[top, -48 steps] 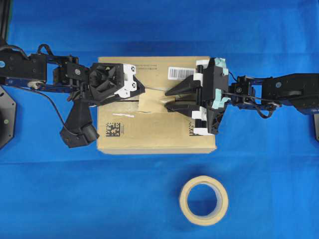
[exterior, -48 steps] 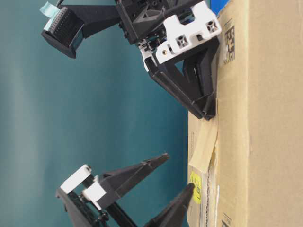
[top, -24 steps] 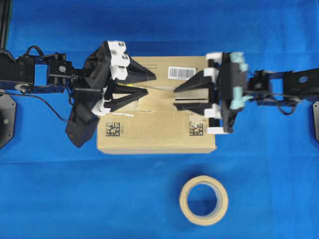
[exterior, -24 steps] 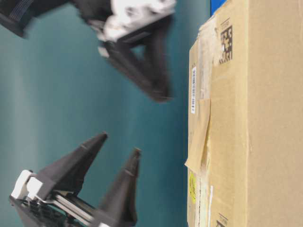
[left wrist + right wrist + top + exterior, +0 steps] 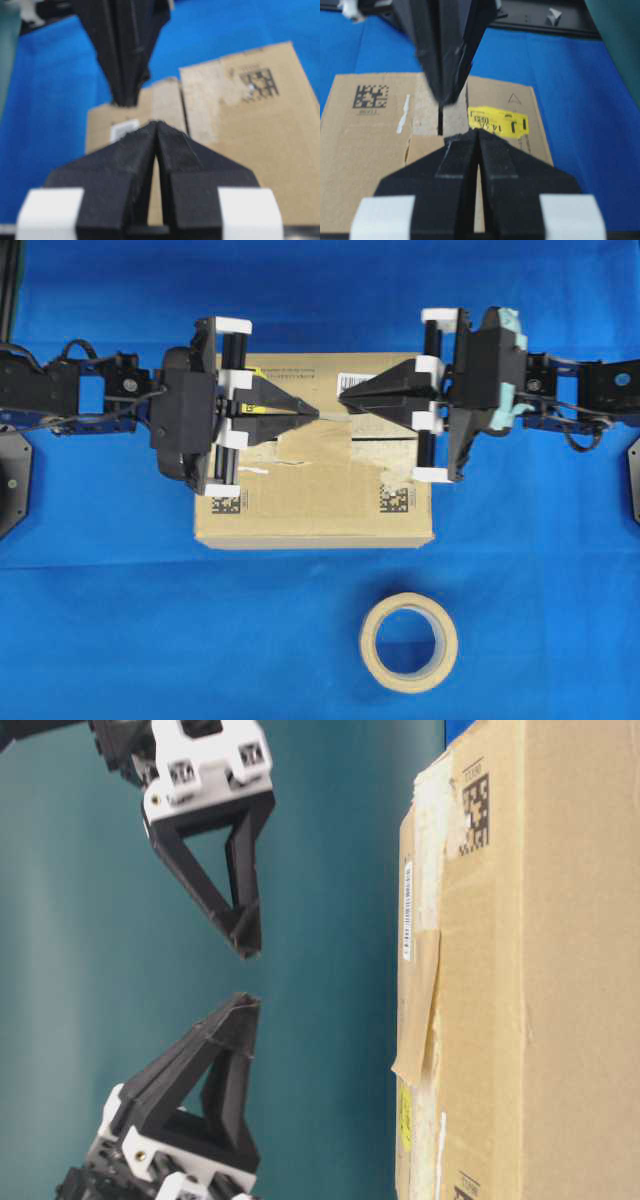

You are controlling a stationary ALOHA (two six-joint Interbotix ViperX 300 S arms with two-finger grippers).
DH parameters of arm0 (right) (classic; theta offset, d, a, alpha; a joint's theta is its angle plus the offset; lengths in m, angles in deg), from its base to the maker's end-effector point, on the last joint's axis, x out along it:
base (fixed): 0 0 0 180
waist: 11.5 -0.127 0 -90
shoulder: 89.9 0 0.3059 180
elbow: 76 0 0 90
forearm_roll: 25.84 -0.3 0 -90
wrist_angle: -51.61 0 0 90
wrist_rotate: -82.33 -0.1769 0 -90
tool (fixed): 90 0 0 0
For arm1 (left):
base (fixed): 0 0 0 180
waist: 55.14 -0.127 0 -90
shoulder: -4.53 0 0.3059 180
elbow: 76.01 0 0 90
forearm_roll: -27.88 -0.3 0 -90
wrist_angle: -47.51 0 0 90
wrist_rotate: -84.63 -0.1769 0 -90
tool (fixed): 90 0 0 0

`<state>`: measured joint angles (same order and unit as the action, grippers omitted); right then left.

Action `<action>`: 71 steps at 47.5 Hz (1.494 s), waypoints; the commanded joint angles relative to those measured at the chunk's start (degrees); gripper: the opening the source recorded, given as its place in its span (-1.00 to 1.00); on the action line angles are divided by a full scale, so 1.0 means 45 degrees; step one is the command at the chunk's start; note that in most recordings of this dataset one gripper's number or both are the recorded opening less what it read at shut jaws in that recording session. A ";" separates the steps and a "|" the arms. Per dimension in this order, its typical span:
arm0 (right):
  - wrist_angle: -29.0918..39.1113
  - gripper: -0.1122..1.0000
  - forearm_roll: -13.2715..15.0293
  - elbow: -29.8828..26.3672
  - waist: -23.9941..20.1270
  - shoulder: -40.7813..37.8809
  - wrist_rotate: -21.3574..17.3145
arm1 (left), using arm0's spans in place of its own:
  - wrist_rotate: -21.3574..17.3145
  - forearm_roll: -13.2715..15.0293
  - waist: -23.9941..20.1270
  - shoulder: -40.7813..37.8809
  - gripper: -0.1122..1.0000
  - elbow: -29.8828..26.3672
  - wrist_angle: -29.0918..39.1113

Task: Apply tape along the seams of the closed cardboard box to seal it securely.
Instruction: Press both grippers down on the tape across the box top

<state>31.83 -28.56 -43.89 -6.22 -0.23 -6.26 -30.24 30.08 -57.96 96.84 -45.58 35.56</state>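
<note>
Overhead exterior view, left gripper [image 5: 310, 411] and right gripper [image 5: 347, 399] both clenched empty above cardboard box [image 5: 310, 510], tape [image 5: 315, 445] across the seams [image 5: 380, 437].

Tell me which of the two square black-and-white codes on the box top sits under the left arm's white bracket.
The left code: in the overhead view the bracket covers its top edge. The right code lies fully uncovered on the box.

Both arms are black with blue-edged links and looping black cables — each tool [image 5: 305, 410] [image 5: 352, 397] carries triangular black fingers on white brackets, the right wrist wrapped in pale teal tape.
</note>
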 commanded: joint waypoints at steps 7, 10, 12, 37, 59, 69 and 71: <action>-0.0137 -0.81 0.0000 -0.0898 0.0098 -0.0918 0.0039 | 0.0469 0.0020 0.0117 -0.0684 -0.80 -0.0176 -0.0742; -0.0137 -0.81 0.0000 -0.1113 0.0098 -0.1289 0.0039 | 0.0859 0.0000 0.0156 -0.0957 -0.80 -0.0234 -0.0957; -0.0137 -0.81 0.0000 -0.1230 0.0098 -0.1484 0.0039 | 0.1074 0.0000 0.0176 -0.1094 -0.80 -0.0293 -0.1074; -0.0430 -0.81 -0.0430 -0.1250 -0.0176 -0.3066 -0.0176 | 0.2773 0.0039 -0.0352 -0.2422 -0.80 0.0801 -0.1992; -0.0410 -0.81 -0.1523 -0.0293 -0.0762 -0.3242 -0.0195 | 0.4492 0.0176 -0.0430 -0.2363 -0.80 0.2715 -0.2734; -0.0234 -0.81 -0.1816 0.0371 -0.0918 -0.2949 -0.0195 | 0.4707 0.0195 -0.0430 -0.2422 -0.80 0.3320 -0.2734; -0.0234 -0.81 -0.1895 0.0527 -0.0938 -0.2852 -0.0195 | 0.4844 0.0195 -0.0430 -0.2402 -0.80 0.3418 -0.2734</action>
<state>29.90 -36.56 -43.10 -9.39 -14.38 -6.96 -9.23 30.70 -59.54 86.55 -32.31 22.81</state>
